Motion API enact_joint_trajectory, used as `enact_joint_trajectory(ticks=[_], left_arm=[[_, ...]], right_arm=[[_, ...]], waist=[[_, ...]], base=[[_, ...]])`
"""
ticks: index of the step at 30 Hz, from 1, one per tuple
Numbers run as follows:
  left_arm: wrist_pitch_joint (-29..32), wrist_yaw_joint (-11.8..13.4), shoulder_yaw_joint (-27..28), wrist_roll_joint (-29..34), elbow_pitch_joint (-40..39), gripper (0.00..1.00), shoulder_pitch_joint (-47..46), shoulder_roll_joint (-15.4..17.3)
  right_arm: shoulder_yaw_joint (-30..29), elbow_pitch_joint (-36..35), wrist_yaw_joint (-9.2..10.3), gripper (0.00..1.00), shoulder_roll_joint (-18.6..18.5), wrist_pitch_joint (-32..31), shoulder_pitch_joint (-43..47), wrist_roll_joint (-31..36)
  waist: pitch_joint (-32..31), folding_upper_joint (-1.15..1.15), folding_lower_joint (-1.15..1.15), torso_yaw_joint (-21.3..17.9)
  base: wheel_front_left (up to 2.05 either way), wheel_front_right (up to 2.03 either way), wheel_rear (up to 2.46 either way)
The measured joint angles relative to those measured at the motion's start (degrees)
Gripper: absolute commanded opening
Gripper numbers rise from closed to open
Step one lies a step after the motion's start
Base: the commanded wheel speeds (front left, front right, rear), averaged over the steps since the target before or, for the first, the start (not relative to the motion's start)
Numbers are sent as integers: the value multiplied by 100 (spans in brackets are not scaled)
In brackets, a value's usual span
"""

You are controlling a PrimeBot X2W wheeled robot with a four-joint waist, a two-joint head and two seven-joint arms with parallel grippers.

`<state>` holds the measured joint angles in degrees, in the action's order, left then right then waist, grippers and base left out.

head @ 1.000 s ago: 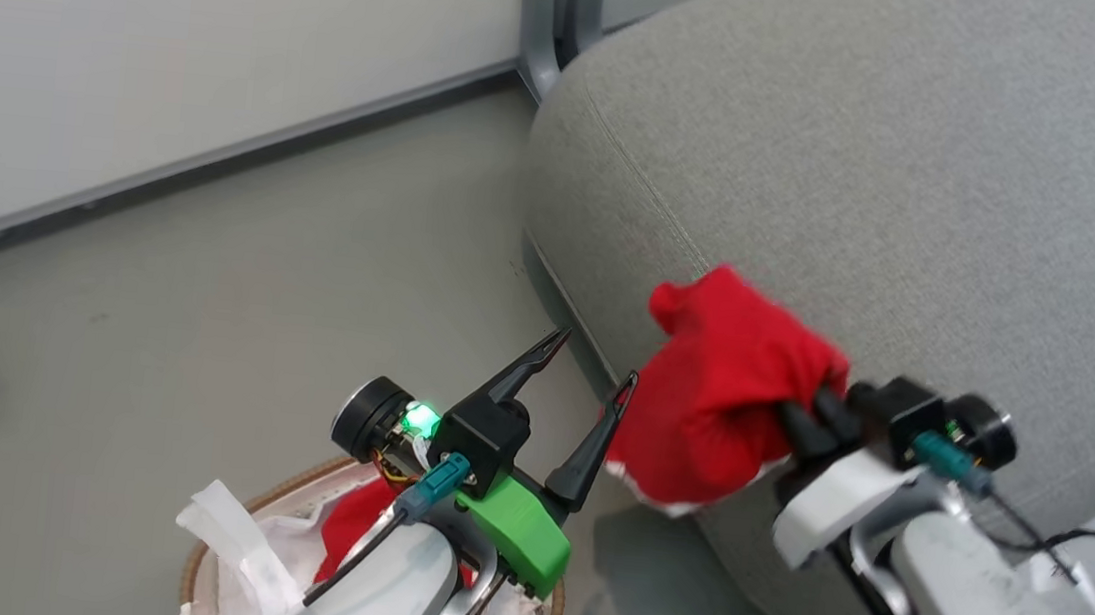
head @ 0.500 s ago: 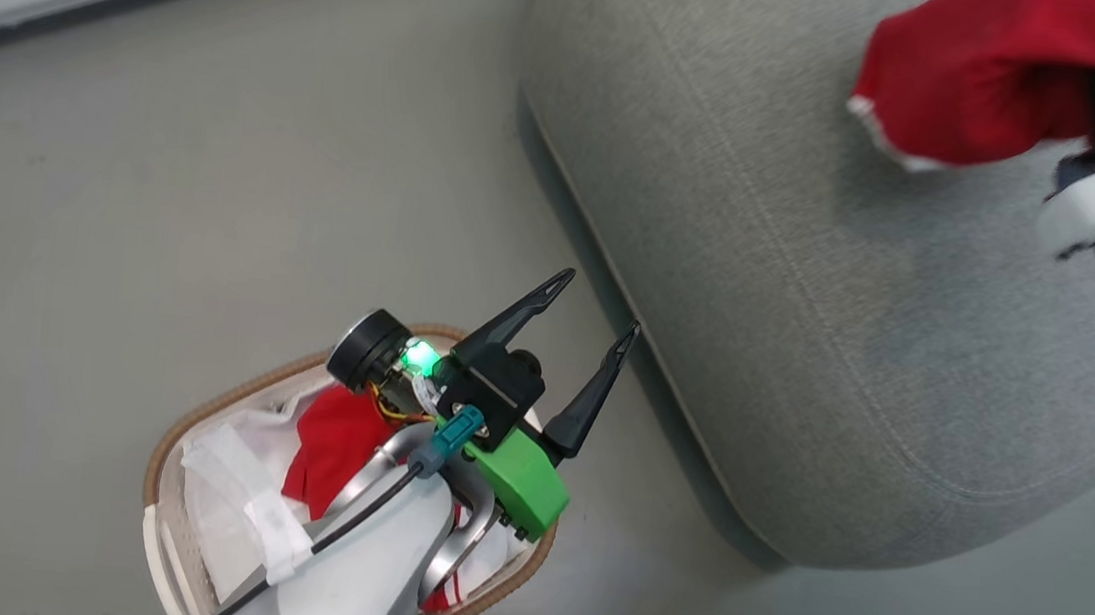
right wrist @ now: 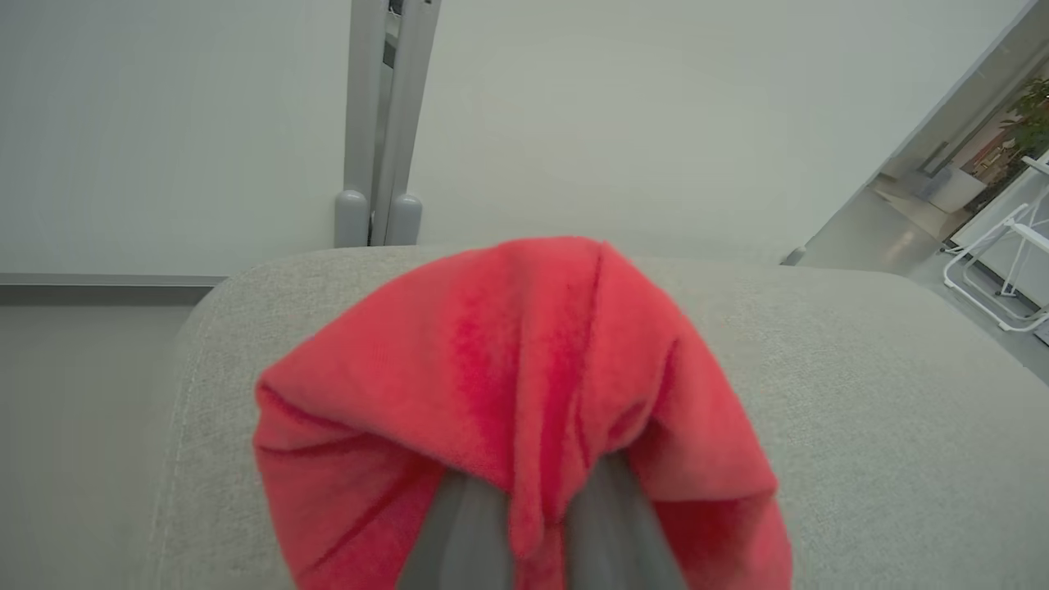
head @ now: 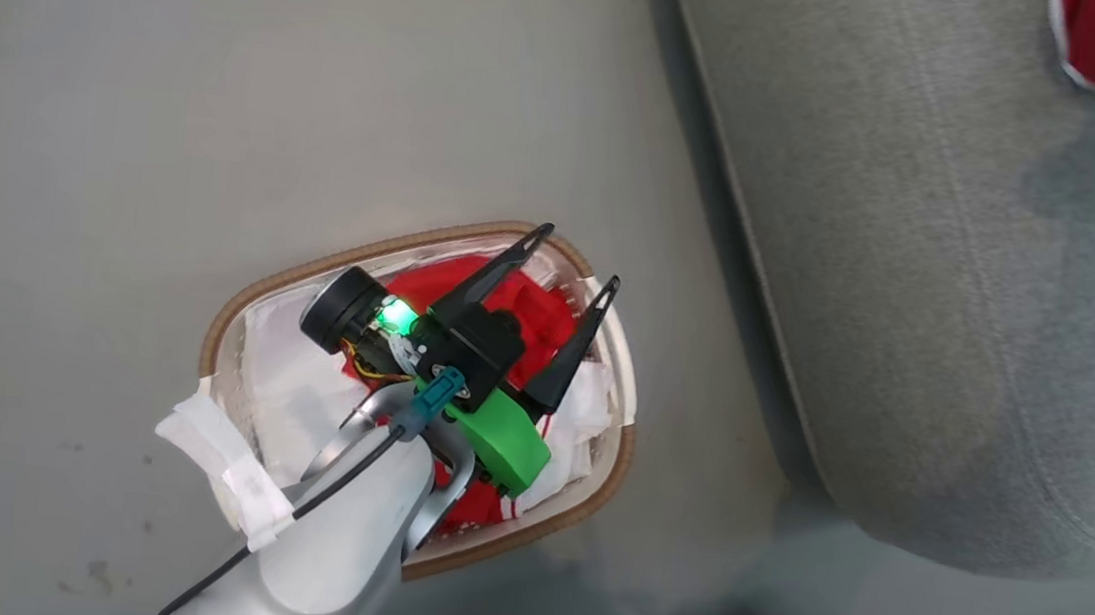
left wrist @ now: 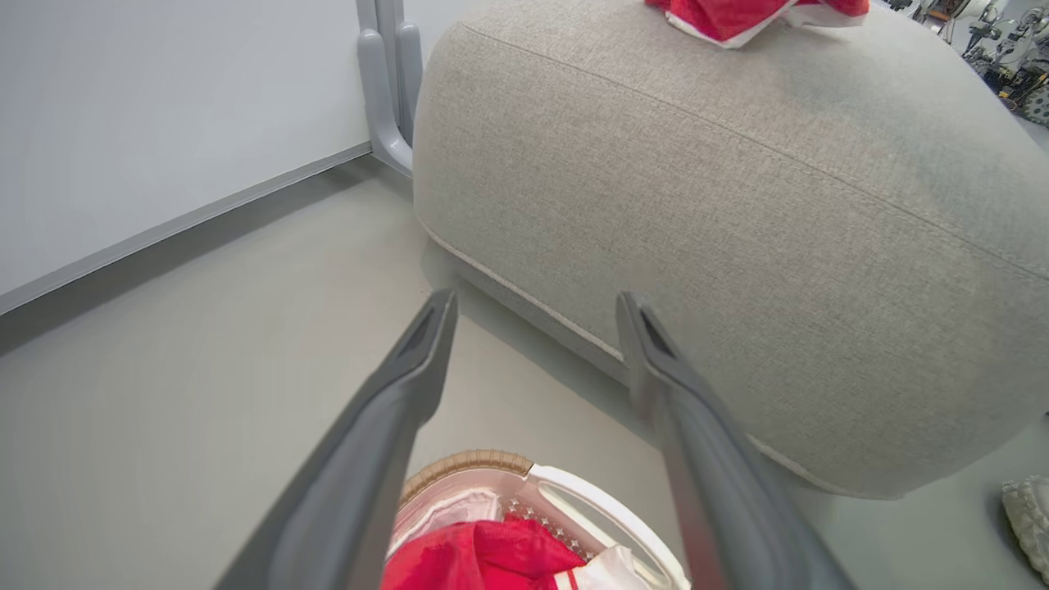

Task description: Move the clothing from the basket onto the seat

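left pincer: our left gripper hangs over the basket, its two long dark fingers spread wide with nothing between them.
right pincer: our right gripper is closed on a bright red soft garment; a fold of the cloth is pinched between the two fingers and the rest drapes over their tips, hiding them.
held piece: in the head view we see this garment, with its thin white edge, at the top right corner, above the seat's upper surface. we cannot tell whether it touches the fabric or hangs just over it.
seat: the large light-grey woven-fabric sofa with rounded corners and a stitched seam takes up the right side of the head view, just beside the basket but not touching it.
basket: the oval cream-white perforated plastic basket with a brown woven-look rim stands on the smooth grey floor, under our left arm.
in the basket: more crumpled red clothing lies in the middle, partly hidden by our left wrist. white clothing is around it, and a white strip fixed to our left arm hangs over the near rim.
behind the seat: a pale wall panel and a grey upright post stand at the sofa's far corner.
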<state>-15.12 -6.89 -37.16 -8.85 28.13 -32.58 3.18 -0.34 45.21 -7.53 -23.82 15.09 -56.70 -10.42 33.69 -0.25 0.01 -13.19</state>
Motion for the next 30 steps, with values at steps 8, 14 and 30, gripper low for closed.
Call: enact_joint_trajectory(ticks=[8, 14, 30], left_arm=[[0, -13, 287, -10, 23, 100, 132, -9], [0, 30, 593, -37, 42, 100, 401, -22], [0, 394, 2074, 44, -383, 100, 1581, 22]], right_arm=[[-549, 356, 0, 100, 347, 0, 796, 211], [-765, -15, 0, 100, 606, 0, 1716, 181], [223, -1656, 0, 100, 1303, -1, 3103, -612]], waist=[[78, 0, 0, 354], [-245, 0, -1, 396], [-1557, 0, -2, 535]], base=[[0, 0, 0], [0, 0, 0], [0, 0, 0]])
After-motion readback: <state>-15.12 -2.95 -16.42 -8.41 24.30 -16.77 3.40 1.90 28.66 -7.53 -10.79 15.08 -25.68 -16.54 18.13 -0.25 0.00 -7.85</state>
